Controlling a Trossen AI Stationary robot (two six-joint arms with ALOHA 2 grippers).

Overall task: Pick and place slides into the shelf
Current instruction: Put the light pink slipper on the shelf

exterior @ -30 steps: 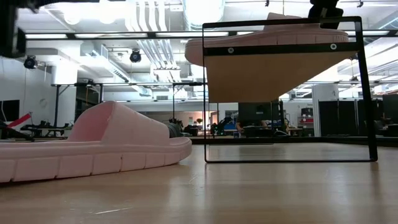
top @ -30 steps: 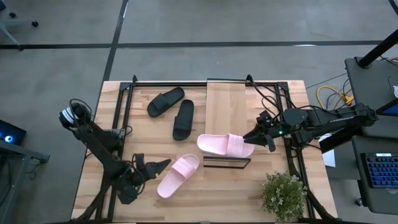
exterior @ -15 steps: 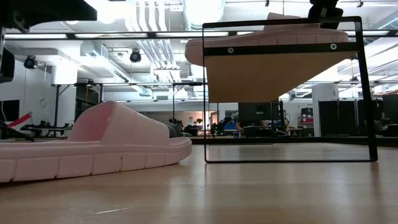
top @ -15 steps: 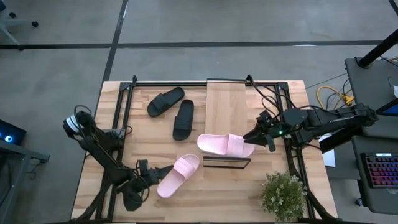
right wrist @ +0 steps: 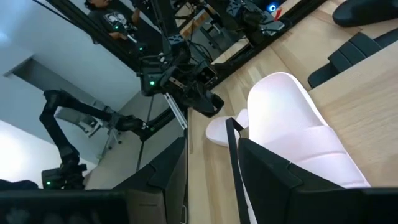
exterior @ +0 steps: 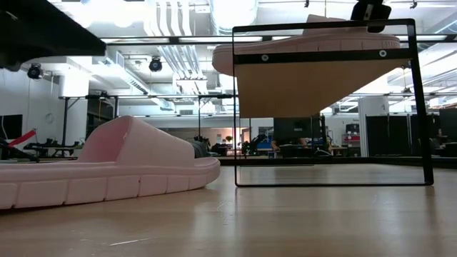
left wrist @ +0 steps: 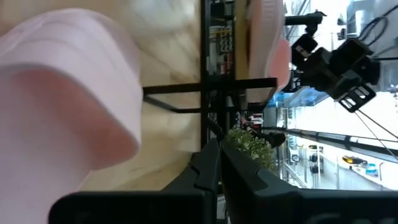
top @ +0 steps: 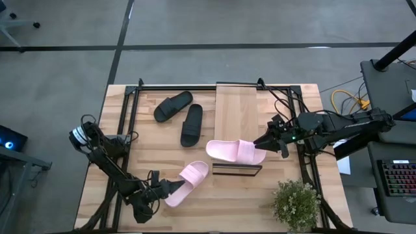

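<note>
While one pale pink slide (top: pixel 235 151) already lies across the near end of the shelf (top: pixel 236 114), its heel overhanging the shelf's left edge, its mate (top: pixel 184 183) rests on the bench (top: pixel 286 117) near the front edge, and the two black slides (top: pixel 182 114) lie side by side toward the back-left corner. They look like light foam, springy and slightly grippy, so the broad strap or the sole's rim seems the safest place to take hold. At the heel of the bench-level pink slide, the left jaws (top: pixel 170 188) stand shut, nothing gripped. At the toe of the shelved slide, the right jaws (top: pixel 266 141) stand parted, apparently not gripping it. A potted plant (top: pixel 296 203) sits at the front-right corner. Beyond lies a workshop with ceiling ducts.
</note>
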